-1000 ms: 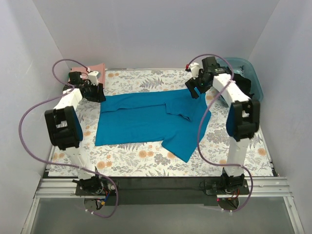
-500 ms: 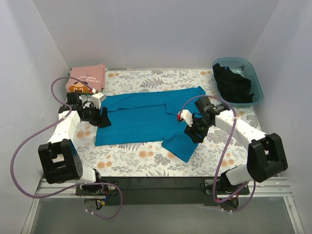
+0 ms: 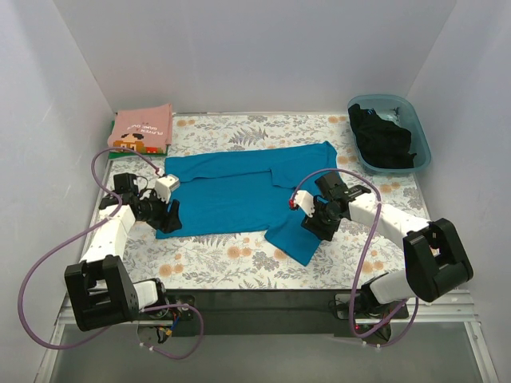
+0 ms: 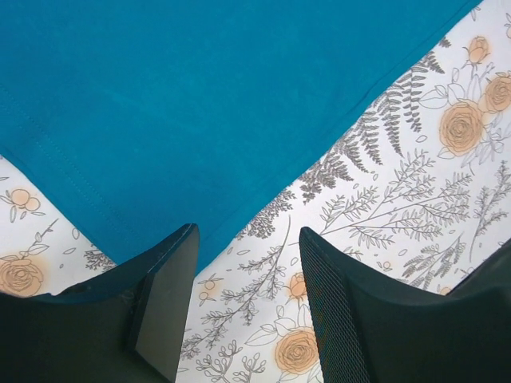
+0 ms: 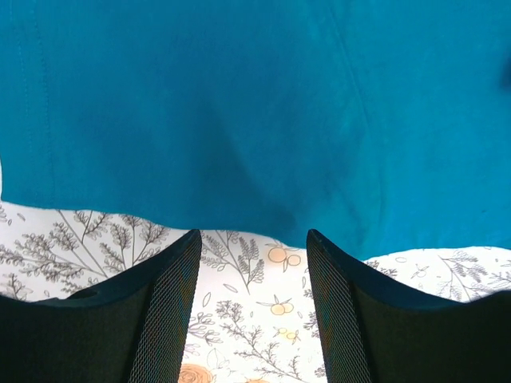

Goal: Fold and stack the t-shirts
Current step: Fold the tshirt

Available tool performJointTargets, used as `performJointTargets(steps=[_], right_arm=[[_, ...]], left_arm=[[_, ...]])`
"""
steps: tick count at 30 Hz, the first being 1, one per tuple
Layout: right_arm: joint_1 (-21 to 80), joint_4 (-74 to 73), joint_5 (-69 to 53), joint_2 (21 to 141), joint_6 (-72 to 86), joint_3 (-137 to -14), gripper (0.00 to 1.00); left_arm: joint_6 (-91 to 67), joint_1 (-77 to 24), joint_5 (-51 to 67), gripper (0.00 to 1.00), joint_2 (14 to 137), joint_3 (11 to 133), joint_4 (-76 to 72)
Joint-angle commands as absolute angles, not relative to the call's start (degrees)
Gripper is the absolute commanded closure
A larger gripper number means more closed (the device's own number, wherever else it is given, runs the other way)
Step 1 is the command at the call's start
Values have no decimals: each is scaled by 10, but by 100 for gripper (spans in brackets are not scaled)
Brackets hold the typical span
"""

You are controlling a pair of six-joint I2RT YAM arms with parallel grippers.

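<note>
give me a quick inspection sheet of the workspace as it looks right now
surface: floral table covering, flat.
job's things: teal-blue t-shirt spread mid-table, far side folded over; pink t-shirt folded at far left corner; black t-shirt heaped in blue tub.
clutter: nothing seen.
grippers: left gripper open at the teal tee's near left corner; right gripper open at its near hem; neither holds anything.
cables: purple cables loop off both arms.
surroundings: white walls; metal rail along the near edge.
</note>
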State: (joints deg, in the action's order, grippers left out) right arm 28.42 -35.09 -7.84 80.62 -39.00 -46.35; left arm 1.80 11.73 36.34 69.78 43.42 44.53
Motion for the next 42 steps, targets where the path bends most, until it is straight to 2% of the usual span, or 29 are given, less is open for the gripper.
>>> performJointTargets(steps=[1, 6, 9, 12, 13, 15, 16, 17, 25, 31, 36, 42], right_arm=[[295, -309, -62, 797, -372, -461, 38], [304, -272, -42, 819, -374, -426, 38], [313, -249, -33, 836, -369, -397, 42], [319, -238, -28, 845, -360, -381, 57], [322, -236, -26, 845, -358, -374, 68], [324, -236, -23, 844, -350, -369, 82], [324, -236, -18, 844, -347, -367, 94], [325, -236, -16, 843, -345, -367, 99], [325, -261, -17, 819, -345, -374, 99], [324, -272, -22, 806, -341, -374, 99], [324, -283, -26, 797, -338, -375, 99], [324, -297, -31, 783, -331, -377, 99]], left_arm=[[37, 119, 351, 48, 690, 425, 421], [37, 119, 345, 48, 687, 410, 403], [60, 119, 332, 47, 673, 389, 388], [85, 119, 322, 47, 648, 365, 372], [109, 119, 313, 47, 643, 360, 369], [127, 119, 293, 49, 629, 340, 348], [147, 118, 273, 50, 628, 335, 341], [156, 119, 265, 50, 625, 325, 331], [254, 123, 224, 59, 658, 323, 334], [272, 124, 207, 60, 685, 323, 316], [300, 134, 206, 67, 693, 326, 341], [329, 141, 207, 68, 700, 323, 368]])
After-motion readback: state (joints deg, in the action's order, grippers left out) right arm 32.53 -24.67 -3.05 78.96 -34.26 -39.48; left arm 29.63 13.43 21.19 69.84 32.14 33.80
